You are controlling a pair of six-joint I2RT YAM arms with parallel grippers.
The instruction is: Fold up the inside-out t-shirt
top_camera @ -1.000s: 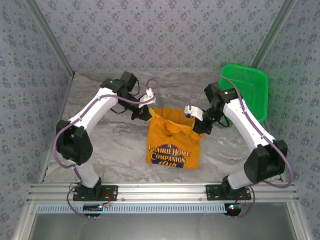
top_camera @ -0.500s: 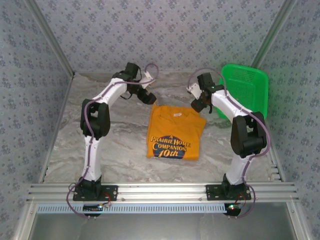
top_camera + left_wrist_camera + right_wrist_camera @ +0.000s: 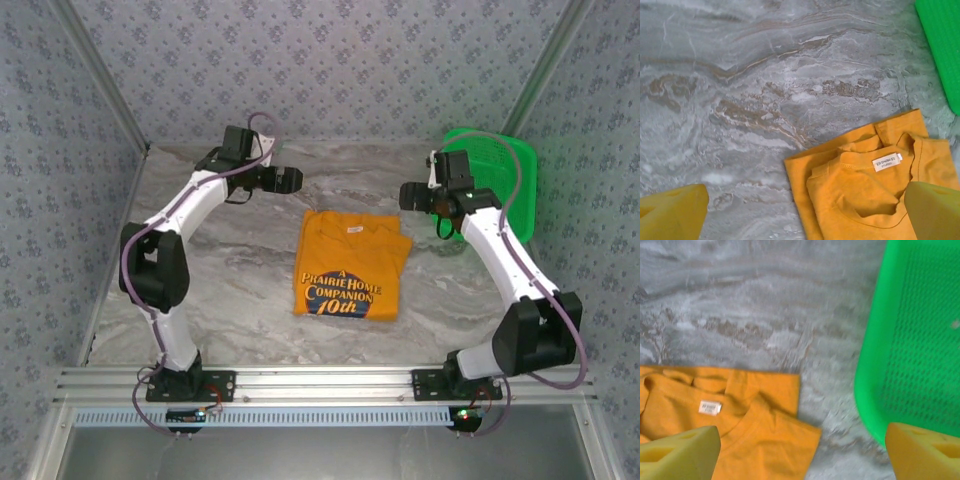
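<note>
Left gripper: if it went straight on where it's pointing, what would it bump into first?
Probably the shirt, near its collar edge: it lies between the left gripper's open jaws in the wrist view. Depth is unclear, so it might touch the bare table beside it first.

One orange-yellow t-shirt [image 3: 347, 270] with one white label [image 3: 353, 230], one green basket [image 3: 510, 190], and two arms, left arm [image 3: 190, 210] and right arm [image 3: 505, 255].

The orange-yellow t-shirt [image 3: 350, 265] lies flat on the table [image 3: 230, 280], midway across it, folded into a compact, slightly wrinkled rectangle. Its collar points to the far side, with a small white neck label [image 3: 352, 230] showing. Dark lettering [image 3: 338, 292] faces up at the near end.
</note>
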